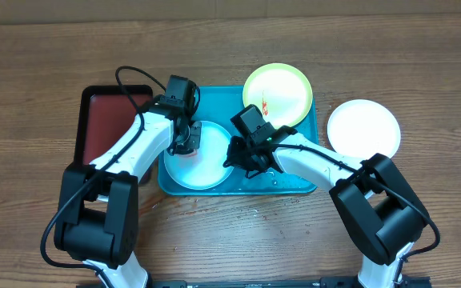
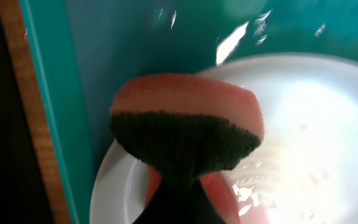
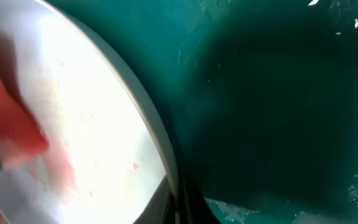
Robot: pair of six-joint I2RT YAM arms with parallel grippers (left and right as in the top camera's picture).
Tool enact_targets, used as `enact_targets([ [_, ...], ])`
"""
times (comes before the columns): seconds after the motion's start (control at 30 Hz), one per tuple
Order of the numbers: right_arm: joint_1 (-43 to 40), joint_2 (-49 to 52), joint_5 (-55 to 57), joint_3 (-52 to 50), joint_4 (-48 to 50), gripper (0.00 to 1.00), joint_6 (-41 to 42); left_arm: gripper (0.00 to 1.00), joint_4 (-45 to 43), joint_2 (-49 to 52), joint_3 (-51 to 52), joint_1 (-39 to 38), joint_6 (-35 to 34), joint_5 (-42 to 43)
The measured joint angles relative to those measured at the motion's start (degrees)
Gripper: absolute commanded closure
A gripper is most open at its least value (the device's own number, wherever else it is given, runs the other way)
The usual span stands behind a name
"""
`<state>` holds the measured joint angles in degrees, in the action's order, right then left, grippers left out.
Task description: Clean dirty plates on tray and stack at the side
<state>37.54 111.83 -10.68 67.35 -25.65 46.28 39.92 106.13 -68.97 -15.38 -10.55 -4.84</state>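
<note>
The mint-aqua plate [image 1: 202,164] lies in the left half of the turquoise tray [image 1: 294,178]. My left gripper [image 1: 186,144] is shut on a pink sponge with a dark green scrub face [image 2: 188,134] and presses it on the plate's left part [image 2: 316,118]. My right gripper [image 1: 237,156] is shut on the plate's right rim [image 3: 160,140]; the sponge shows at the left in the right wrist view [image 3: 8,130]. Faint red specks remain on the plate. The yellow-green plate [image 1: 277,94] with a red smear leans on the tray's far right corner. The white plate [image 1: 364,128] lies on the table right of the tray.
A dark red tray with a black rim [image 1: 106,120] lies left of the turquoise tray, under my left arm. The wooden table [image 1: 230,240] runs all round. The tray floor is wet by the right gripper [image 3: 272,112].
</note>
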Motion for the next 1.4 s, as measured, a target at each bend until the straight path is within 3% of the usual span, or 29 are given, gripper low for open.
enact_targets([
  [0.13,0.0,0.0,0.0,0.0,0.0,0.96,0.0,0.96,3.8,0.0,0.0,-0.4,-0.2,0.7],
  [0.27,0.0,0.0,0.0,0.0,-0.1,0.96,0.0,0.96,5.8,0.0,0.0,-0.4,3.2,7.8],
  [0.5,0.0,0.0,0.0,0.0,-0.1,0.96,0.0,0.96,1.3,0.0,0.1,-0.4,7.5,18.1],
  [0.6,0.0,0.0,0.0,0.0,-0.1,0.96,0.0,0.96,-1.6,0.0,0.1,-0.4,6.1,16.4],
  [0.73,0.0,0.0,0.0,0.0,0.0,0.96,0.0,0.96,-2.5,0.0,0.1,-0.8,0.9,7.3],
  [0.9,0.0,0.0,0.0,0.0,-0.1,0.96,0.0,0.96,1.0,0.0,0.1,-0.8,-3.1,-0.4],
  [1.03,0.0,0.0,0.0,0.0,-0.1,0.96,0.0,0.96,6.3,0.0,0.1,-0.8,-4.0,-0.3],
  [1.2,0.0,0.0,0.0,0.0,-0.1,0.96,0.0,0.96,10.3,0.0,0.1,-0.8,-1.6,5.9],
  [1.4,0.0,0.0,0.0,0.0,-0.1,0.96,0.0,0.96,7.9,0.0,0.1,-0.8,4.1,16.7],
])
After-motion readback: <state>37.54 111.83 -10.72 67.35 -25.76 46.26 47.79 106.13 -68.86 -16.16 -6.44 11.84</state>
